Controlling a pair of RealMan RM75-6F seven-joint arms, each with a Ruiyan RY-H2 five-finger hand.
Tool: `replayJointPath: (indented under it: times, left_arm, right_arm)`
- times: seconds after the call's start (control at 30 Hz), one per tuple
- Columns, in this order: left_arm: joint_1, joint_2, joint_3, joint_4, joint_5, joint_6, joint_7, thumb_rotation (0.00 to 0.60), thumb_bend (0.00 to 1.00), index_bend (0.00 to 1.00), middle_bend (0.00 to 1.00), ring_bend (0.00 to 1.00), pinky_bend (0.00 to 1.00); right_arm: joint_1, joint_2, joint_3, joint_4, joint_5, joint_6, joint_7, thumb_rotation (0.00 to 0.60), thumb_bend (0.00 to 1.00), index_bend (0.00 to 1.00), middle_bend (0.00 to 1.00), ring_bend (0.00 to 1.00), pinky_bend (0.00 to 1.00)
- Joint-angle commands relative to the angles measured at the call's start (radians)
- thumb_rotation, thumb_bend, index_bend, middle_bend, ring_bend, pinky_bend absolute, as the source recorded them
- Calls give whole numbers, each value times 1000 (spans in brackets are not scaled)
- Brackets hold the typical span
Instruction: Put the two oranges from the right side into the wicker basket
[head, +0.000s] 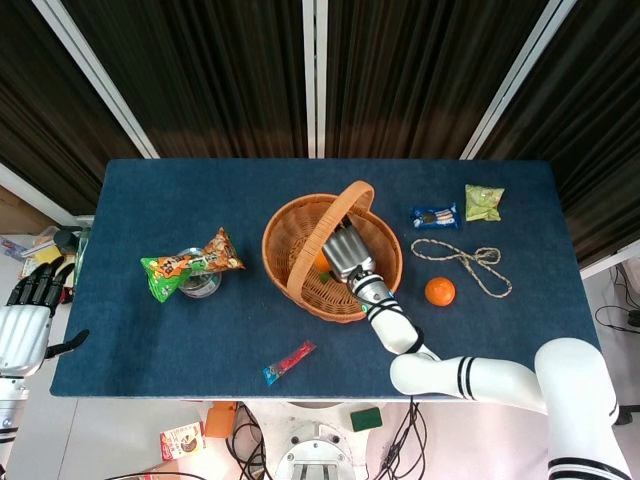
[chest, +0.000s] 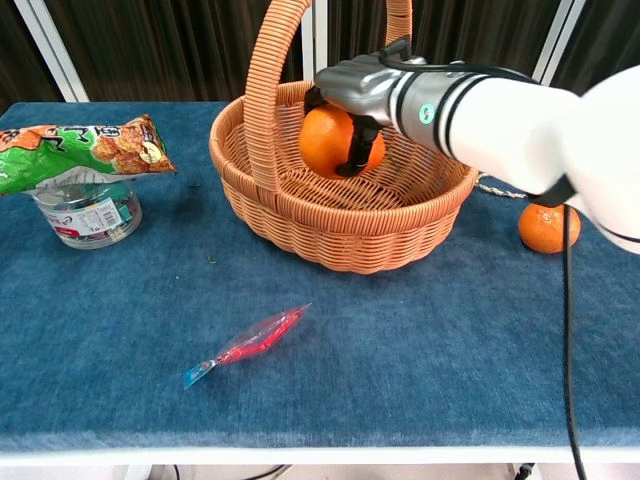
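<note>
My right hand (chest: 355, 95) (head: 343, 250) reaches down inside the wicker basket (chest: 300, 215) (head: 285, 225) and grips an orange (chest: 328, 142) (head: 321, 262) low over the basket floor. A second orange (chest: 547, 227) (head: 439, 291) lies on the blue cloth to the right of the basket, beside a coiled rope (head: 465, 260). My left hand (head: 22, 330) hangs off the table's left edge, fingers apart and holding nothing; the chest view does not show it.
A green snack bag (chest: 75, 150) lies on a clear plastic jar (chest: 85, 215) at the left. A red sachet (chest: 250, 343) lies near the front edge. A blue biscuit pack (head: 435, 215) and a green packet (head: 483, 203) sit at the back right.
</note>
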Motion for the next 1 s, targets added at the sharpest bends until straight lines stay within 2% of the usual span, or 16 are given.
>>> replayJointPath:
  times: [0.03,0.13,0.3,0.4,0.5,0.6,0.77,1.0]
  left_arm:
    - [1,0,-1,-1,-1,3,1,600,126,51,21,19,146]
    - [0,-2,-4,0,-4,4,5,600,127,51,20,19,146]
    - [-1,-4,0,-4,1,1,16,600,127,51,20,19,146]
    - [1,-5,-1,-4,4,10,20,600,127,51,20,19,146]
    - [4,-5,0,-5,7,15,22,600,127,51,21,19,146]
    - [5,-5,2,-7,11,19,23,600,127,51,21,18,147]
    - [6,-5,6,-10,18,20,30,600,127,51,20,19,146]
    - [1,-12,10,-14,23,10,49,600,127,51,21,19,146]
  right_arm:
    - [37,-43,-6,57,16,-11,13,600,312,338,182,187,0]
    - [60,-72,-12,89,45,-16,8,600,323,281,152,158,0]
    - [79,-97,-25,114,61,-12,15,600,319,106,15,4,0]
    - [80,-89,-37,109,54,-5,17,600,287,6,0,0,0]
    - [68,-64,-45,76,33,10,37,600,250,0,0,0,0]
    - [42,-10,-59,2,-7,46,57,600,250,0,0,0,0]
    - [-53,141,-96,-207,-90,141,118,600,247,0,0,0,0]
    - [-242,436,-179,-509,-167,198,301,600,248,0,0,0,0]
